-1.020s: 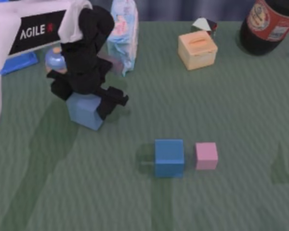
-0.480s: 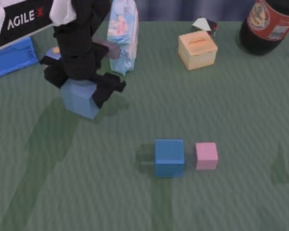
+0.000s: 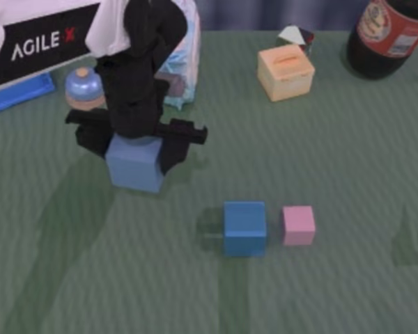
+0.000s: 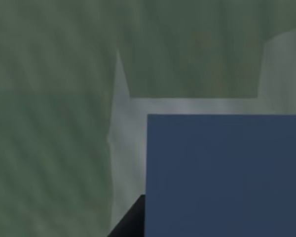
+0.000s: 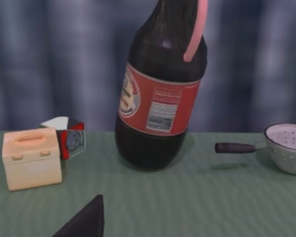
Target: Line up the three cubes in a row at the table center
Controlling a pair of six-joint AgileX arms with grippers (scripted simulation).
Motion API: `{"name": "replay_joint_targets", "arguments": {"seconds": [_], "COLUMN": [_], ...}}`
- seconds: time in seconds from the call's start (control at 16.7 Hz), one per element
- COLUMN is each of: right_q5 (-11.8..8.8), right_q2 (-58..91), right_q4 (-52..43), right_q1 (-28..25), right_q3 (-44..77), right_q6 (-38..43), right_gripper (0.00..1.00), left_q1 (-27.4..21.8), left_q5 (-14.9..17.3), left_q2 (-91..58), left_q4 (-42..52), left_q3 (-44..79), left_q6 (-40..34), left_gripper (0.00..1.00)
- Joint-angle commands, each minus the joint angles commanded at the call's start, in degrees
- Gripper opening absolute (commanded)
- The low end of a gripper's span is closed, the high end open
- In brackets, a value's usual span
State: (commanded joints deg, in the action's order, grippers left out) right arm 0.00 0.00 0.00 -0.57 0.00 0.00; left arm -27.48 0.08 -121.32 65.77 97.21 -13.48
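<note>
While the left pincer (image 3: 136, 139) grips the big pale blue cube (image 3: 134, 164) at the surface's (image 3: 334, 153) left, bright blue cube (image 3: 244, 227) and pink cube (image 3: 299, 225) sit side by side near the middle.

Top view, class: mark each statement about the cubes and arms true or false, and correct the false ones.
1. The left arm's tool grips the larger pale greyish-blue cube. True.
2. The small pink cube lies left of the mid-sized bright blue cube. False: it lies to its right.
3. The pink and bright blue cubes touch. False: a strip of the dull green woven cloth table shows between them.
4. The peach-orange box with a slot on top stands beside a black-and-white faceted block. True.
</note>
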Motion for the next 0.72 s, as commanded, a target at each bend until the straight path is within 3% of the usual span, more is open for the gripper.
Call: {"name": "replay_joint_targets", "arguments": {"seconds": [0.36,0.72], "right_q5": [0.00,0.00], "right_q2": [0.00,0.00], "right_q4": [0.00,0.00], "right_q1": [0.00,0.00], "right_q3": [0.00,0.00], "right_q6": [0.00,0.00], "right_gripper": [1.00,1.00], "left_q1": [-5.79,-6.27], "left_q5": [-0.11,-0.14], "left_q2": [7.57,8.59], "left_q4": [-1.88,-2.17], "left_q3": [-9.41,-10.56], "left_q6": [-18.21,-19.97], "left_gripper": [0.00,0.00]}}
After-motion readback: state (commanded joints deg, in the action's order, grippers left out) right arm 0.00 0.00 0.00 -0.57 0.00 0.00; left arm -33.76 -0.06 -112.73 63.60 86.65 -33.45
